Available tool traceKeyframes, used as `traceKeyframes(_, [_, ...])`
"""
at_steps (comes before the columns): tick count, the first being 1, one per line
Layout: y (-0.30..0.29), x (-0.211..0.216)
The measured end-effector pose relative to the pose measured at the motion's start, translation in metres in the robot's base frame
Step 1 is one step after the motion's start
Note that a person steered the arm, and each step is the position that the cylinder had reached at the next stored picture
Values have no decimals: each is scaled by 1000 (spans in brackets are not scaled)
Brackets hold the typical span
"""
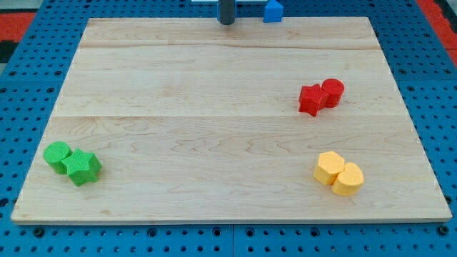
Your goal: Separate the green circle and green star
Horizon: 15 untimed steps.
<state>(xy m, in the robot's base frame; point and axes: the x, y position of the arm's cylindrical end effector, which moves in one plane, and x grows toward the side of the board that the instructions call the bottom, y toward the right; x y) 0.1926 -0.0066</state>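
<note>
The green circle (pixel 57 155) and the green star (pixel 83 168) lie touching each other near the board's bottom left corner, the circle to the upper left of the star. My tip (pixel 226 22) is at the view's top centre, at the board's far edge, far from both green blocks.
A red star (pixel 312 99) and a red circle (pixel 333 92) touch at the right. A yellow hexagon (pixel 329 168) and a yellow heart (pixel 348 179) touch at the lower right. A blue block (pixel 273 11) sits at the top edge, right of my tip. The wooden board (pixel 214 107) lies on a blue pegboard.
</note>
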Motion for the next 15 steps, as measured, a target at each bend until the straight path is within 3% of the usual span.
traceKeyframes(3, [-21,77])
traceKeyframes(5, [-23,78])
traceKeyframes(8, [-18,177])
traceKeyframes(10, [6,217])
traceKeyframes(11, [-19,263])
traceKeyframes(13, [-197,260])
traceKeyframes(15, [-202,261])
